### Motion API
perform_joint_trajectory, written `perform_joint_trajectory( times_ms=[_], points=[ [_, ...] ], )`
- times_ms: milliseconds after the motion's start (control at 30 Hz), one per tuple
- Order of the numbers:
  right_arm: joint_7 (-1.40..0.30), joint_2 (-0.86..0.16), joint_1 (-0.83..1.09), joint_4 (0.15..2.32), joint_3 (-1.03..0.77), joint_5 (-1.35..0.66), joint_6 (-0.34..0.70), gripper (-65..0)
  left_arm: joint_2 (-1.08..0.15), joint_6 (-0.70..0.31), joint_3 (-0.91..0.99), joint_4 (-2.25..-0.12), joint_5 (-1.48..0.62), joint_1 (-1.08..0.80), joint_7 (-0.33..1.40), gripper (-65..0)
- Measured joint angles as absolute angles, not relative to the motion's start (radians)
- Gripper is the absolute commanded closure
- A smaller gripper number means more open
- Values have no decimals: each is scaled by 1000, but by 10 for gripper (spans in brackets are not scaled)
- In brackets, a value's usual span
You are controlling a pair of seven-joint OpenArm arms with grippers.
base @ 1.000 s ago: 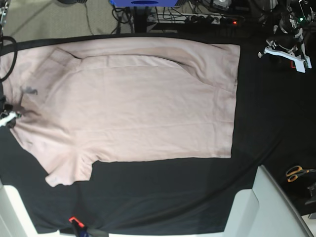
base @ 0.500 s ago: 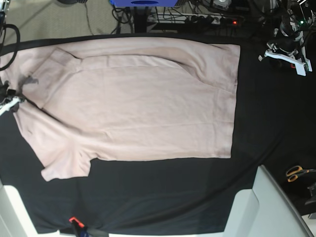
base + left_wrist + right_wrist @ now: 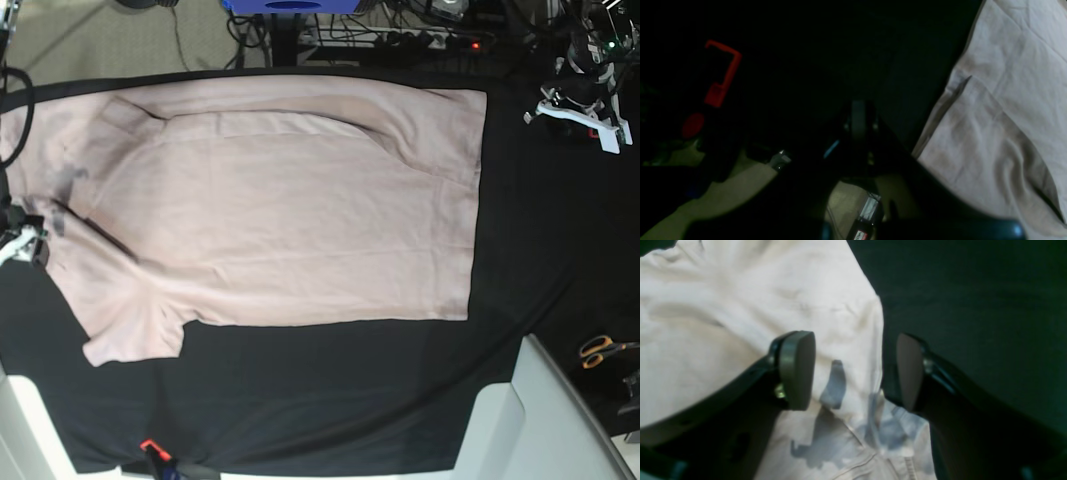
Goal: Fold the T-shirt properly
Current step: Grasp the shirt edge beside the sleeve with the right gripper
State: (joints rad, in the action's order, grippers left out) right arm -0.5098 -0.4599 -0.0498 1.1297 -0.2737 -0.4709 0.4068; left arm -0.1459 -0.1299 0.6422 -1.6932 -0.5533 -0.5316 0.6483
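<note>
Over the left edge of the base view, the right gripper (image 3: 855, 373) hangs low with its jaws spread and nothing between them, one pad (image 3: 796, 370) above the plain pale pink short-sleeved cotton T-shirt (image 3: 290, 210) and the other past its hem, above the black cloth table cover (image 3: 330, 390). The left gripper (image 3: 580, 110) sits raised at the far upper right corner, jaws pressed together, well apart from the shirt. The shirt lies spread flat across the cover, with bare black cloth along its near edge and right side.

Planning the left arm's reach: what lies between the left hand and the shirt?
Only bare black cloth between the left hand and the shirt, per the base view.
</note>
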Motion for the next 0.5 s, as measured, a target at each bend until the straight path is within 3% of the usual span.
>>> perform_joint_trajectory(
  times_ms=[200,500],
  points=[
    [-471,-466,-319,739,-130,-469,405,-398,-137,-130,638,-1695,-422,-526,649,0],
    [-159,-460,-516,271,102,-474,401,-398,-136,-130,645,-1695,-392,-519,649,0]
  ],
)
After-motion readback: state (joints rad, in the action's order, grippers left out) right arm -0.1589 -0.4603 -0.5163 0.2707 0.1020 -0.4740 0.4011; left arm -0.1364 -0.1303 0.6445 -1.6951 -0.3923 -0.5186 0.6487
